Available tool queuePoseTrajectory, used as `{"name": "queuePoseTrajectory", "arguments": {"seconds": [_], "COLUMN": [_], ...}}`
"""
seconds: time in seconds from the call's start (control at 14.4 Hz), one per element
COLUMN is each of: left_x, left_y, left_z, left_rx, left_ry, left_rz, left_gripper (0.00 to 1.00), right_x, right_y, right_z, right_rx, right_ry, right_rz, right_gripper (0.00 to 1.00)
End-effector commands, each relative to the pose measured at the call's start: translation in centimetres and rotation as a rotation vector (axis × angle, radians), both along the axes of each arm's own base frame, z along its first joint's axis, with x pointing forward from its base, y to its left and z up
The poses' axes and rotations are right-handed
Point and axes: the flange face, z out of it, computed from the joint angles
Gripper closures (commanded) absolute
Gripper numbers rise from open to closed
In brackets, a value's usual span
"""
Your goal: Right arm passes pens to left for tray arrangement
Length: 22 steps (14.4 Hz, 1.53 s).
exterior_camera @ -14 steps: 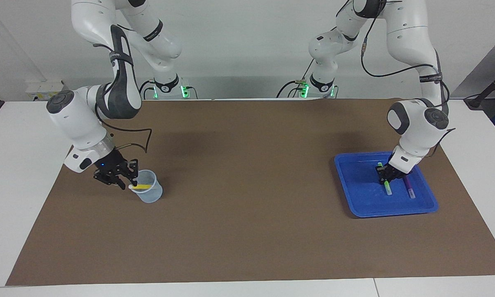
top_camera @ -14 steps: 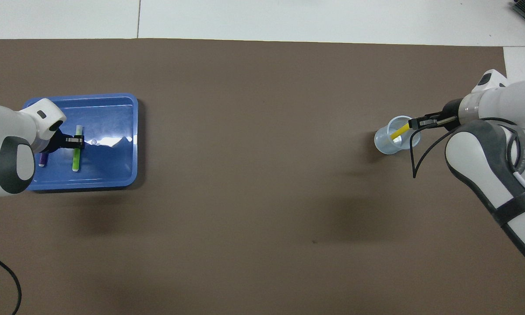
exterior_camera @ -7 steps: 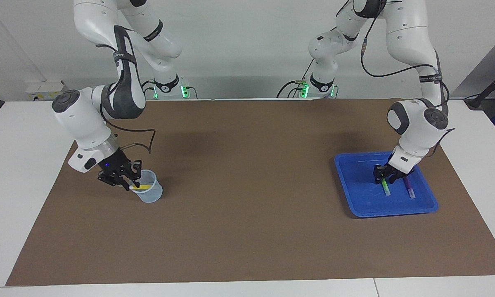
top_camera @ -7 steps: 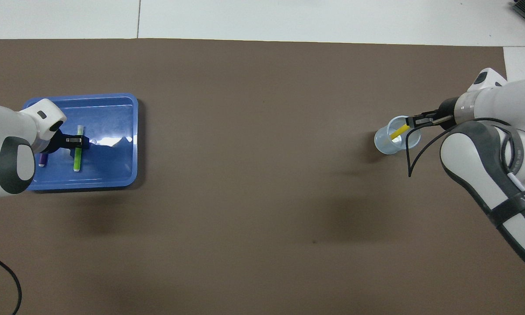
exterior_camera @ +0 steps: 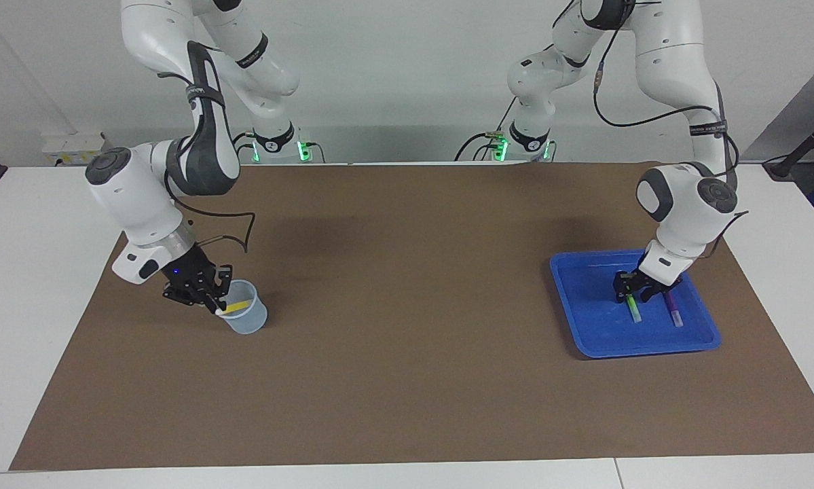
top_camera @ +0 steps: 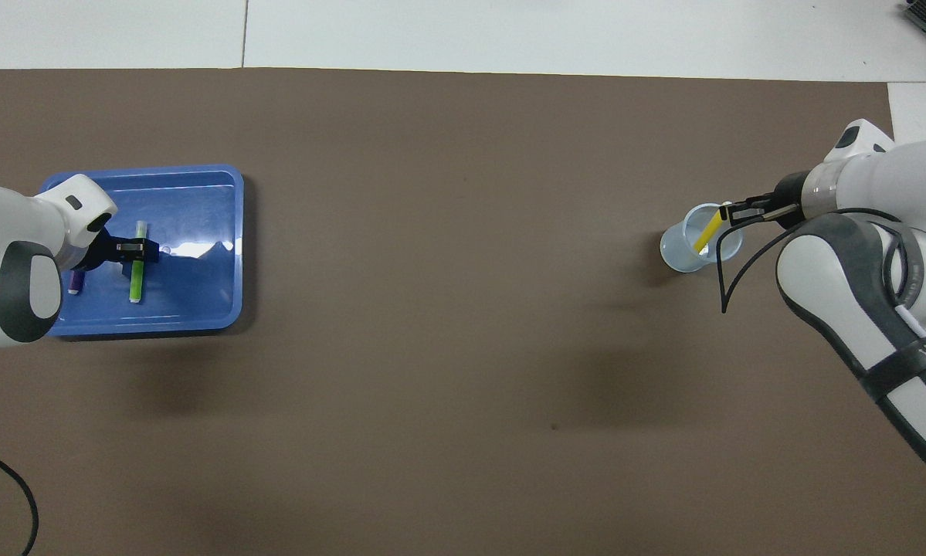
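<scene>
The blue tray [exterior_camera: 586, 309] lies toward the left arm's end of the table. The green pen [exterior_camera: 633, 311] and the purple pen [exterior_camera: 673, 314] lie side by side in it. My left gripper [exterior_camera: 632, 293] hovers low over the green pen, fingers open astride it, not gripping. In the overhead view the tray [top_camera: 200, 232], green pen [top_camera: 135, 278], purple pen [top_camera: 74, 283] and left gripper [top_camera: 133, 247] show the same. My right gripper [exterior_camera: 210, 299] is shut on the whitish end of the yellow pen [exterior_camera: 237, 305], which leans inside the cup. It also shows overhead [top_camera: 734, 211], with the yellow pen [top_camera: 707, 233].
A small translucent bluish cup [exterior_camera: 247, 324] stands on the brown mat [exterior_camera: 407, 339] toward the right arm's end; it also shows overhead [top_camera: 675, 253]. A loose black cable [top_camera: 729, 270] hangs from the right wrist beside the cup.
My left gripper has let go of the green pen and stayed low over it. My right gripper has shifted a little at the cup, and the yellow pen now leans more steeply.
</scene>
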Motion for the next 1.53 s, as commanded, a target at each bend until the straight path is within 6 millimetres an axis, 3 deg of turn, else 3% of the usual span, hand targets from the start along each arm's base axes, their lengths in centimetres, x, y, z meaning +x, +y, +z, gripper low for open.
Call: {"name": "queuePoseTrajectory", "arguments": {"seconds": [0.0,0.14,0.28,0.35,0.42,0.55,0.76,0.9,0.97,1.25,1.46], "left_x": [-0.2,0.3,0.9,1.2,1.3,1.5,1.3,1.3,1.3,1.2,0.8], "left_y": [0.3,0.3,0.1,0.1,0.1,0.0,-1.1,-3.6,-4.0,-3.9,-4.1], "left_z": [0.5,1.4,2.8,3.5,4.0,4.6,6.6,7.9,8.6,9.4,9.3], "left_rx": [0.018,0.018,0.021,0.022,0.018,0.017,0.032,0.039,0.044,0.048,0.048], "left_ry": [-0.013,-0.013,-0.005,-0.01,-0.01,-0.01,-0.034,-0.053,-0.064,-0.073,-0.039], "left_rz": [-0.006,-0.002,-0.005,-0.007,-0.005,-0.01,-0.036,-0.072,-0.077,-0.077,-0.078], "left_gripper": [0.28,0.18,0.0,0.0,0.0,0.0,0.0,0.0,0.0,0.0,0.0], "right_x": [-0.2,-0.1,-0.1,-0.2,-0.2,-0.2,-0.1,-0.1,-0.2,-0.2,-0.6], "right_y": [-0.1,-0.1,-0.1,0.1,0.1,0.3,1.7,3.1,3.2,3.7,3.3], "right_z": [-0.3,-0.2,-0.3,-0.3,-0.3,-0.3,-0.3,-0.2,-0.3,0.0,1.3], "right_rx": [-0.022,-0.021,-0.019,-0.018,-0.017,-0.012,-0.006,0.0,0.003,0.002,-0.012], "right_ry": [-0.008,-0.009,-0.006,-0.003,-0.003,0.006,0.007,0.008,0.012,0.017,0.027], "right_rz": [0.026,0.026,0.022,0.018,0.015,-0.006,-0.016,-0.02,-0.032,-0.027,-0.004], "right_gripper": [0.96,0.96,0.96,0.94,0.84,0.74,0.71,0.7,0.69,0.62,0.6]}}
